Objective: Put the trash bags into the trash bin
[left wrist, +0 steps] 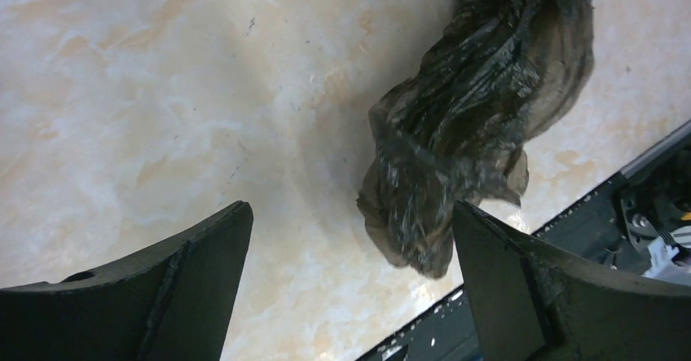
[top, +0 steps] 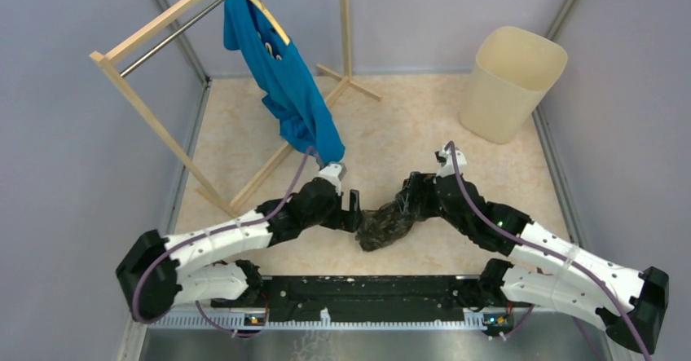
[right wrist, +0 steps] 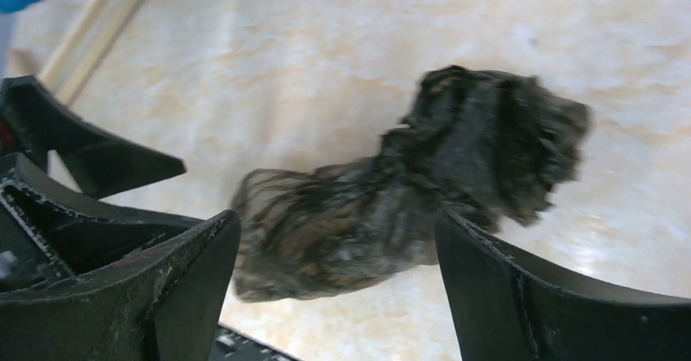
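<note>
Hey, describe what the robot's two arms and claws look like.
The left arm and right arm alternate white shells with black joints, and a thin purple cable runs along each. The left claw and right claw each have two broad, matte black, wedge-shaped fingers.

Readable text: none in any view.
Blue shirt, far left on the rack: small yellow marks near the collar, too small to read.
</note>
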`<state>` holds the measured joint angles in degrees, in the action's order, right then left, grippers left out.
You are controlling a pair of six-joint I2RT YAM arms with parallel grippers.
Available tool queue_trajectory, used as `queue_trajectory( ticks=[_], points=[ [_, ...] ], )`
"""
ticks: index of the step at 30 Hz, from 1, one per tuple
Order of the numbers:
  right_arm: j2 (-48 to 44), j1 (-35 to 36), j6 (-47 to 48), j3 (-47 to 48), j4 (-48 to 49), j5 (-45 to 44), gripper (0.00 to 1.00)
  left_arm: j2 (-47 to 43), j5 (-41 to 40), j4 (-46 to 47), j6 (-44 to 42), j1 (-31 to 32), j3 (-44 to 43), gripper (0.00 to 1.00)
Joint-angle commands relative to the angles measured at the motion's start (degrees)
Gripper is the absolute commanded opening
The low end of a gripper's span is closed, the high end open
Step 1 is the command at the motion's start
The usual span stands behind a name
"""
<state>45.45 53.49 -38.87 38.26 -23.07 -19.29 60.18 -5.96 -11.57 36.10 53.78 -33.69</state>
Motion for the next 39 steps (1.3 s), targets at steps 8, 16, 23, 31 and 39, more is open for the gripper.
queue_trajectory(
  ticks=[8,16,23,31,39],
  points=[
    [0.29,-15.32,5.86,-6.22,-0.91,7.53,0.85,17.86,1.56,9.05,-2.05,-0.03,-9.03,0.72],
    [7.75,-15.47,10.72,-7.63,5.36,9.8,0.54,12.14,-0.31,7.22,-3.27,-0.03,-4.91,0.08],
    [10.33,-15.49,10.98,-3.22,6.86,20.23,0.0,-1.34,-1.82,4.08,-7.18,-0.02,-1.95,0.0],
    [-0.67,-18.2,-0.19,3.84,-1.48,25.21,0.0,-22.12,-9.45,4.37,-15.96,-0.05,1.26,0.0],
    [5.04,-21.5,6.49,10.49,-11.01,25.74,0.0,-25.29,-7.54,8.8,-15.22,-0.05,5.42,0.0]
  ],
)
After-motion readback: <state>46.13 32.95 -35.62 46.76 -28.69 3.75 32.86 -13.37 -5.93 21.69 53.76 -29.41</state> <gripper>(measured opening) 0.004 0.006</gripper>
